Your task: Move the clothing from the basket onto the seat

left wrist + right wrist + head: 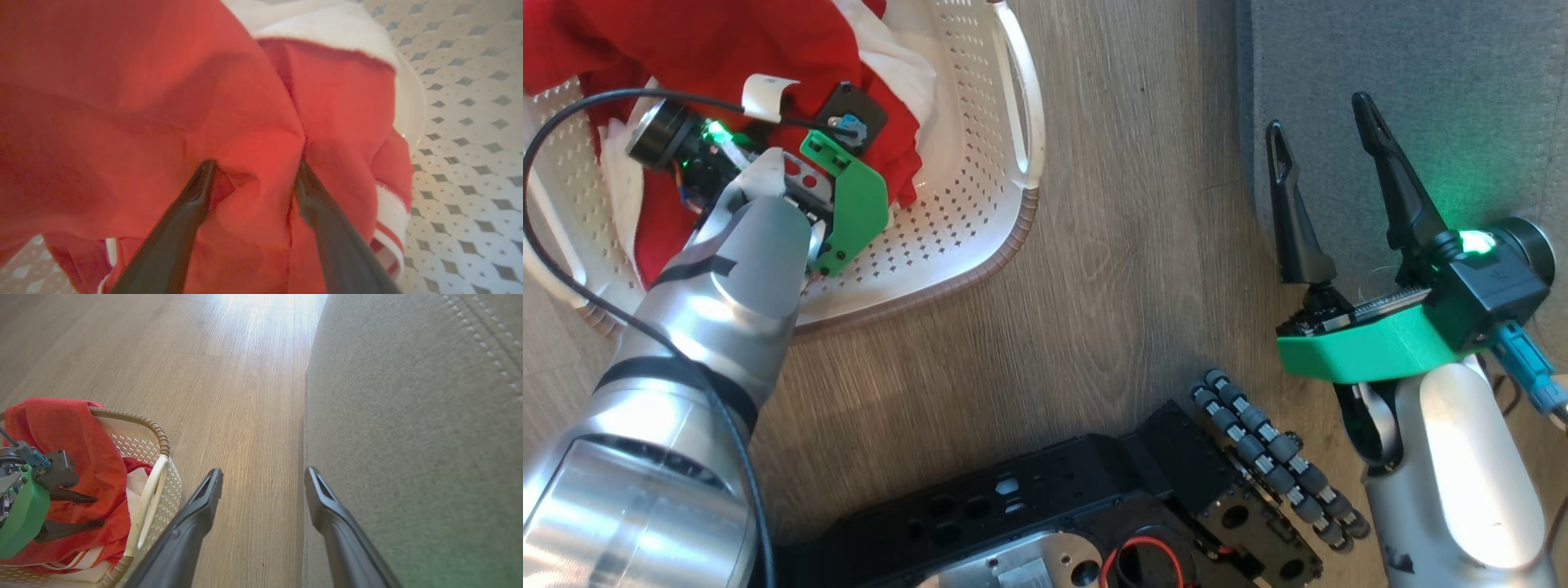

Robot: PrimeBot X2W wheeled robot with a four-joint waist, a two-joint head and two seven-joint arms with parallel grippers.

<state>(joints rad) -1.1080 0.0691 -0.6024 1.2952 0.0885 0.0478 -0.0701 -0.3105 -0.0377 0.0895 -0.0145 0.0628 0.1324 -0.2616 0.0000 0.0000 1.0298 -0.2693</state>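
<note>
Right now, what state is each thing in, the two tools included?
basket: upright, partly filled.
clothing: crumpled inside the basket.
seat: no clothing on its visible part.
left tool: open, fingers pushed into the clothing.
right tool: open, empty, at the seat's edge.

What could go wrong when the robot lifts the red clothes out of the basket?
1. The left gripper stands open around just one fold of the soft red clothing with white trim, so its pinch might slip.
2. Red cloth hangs over the rim of the cream perforated plastic basket, so lifting may drag the basket along.
3. Bare wooden floor lies between the basket and the big grey fabric seat; a trailing cuff could land there.
</note>
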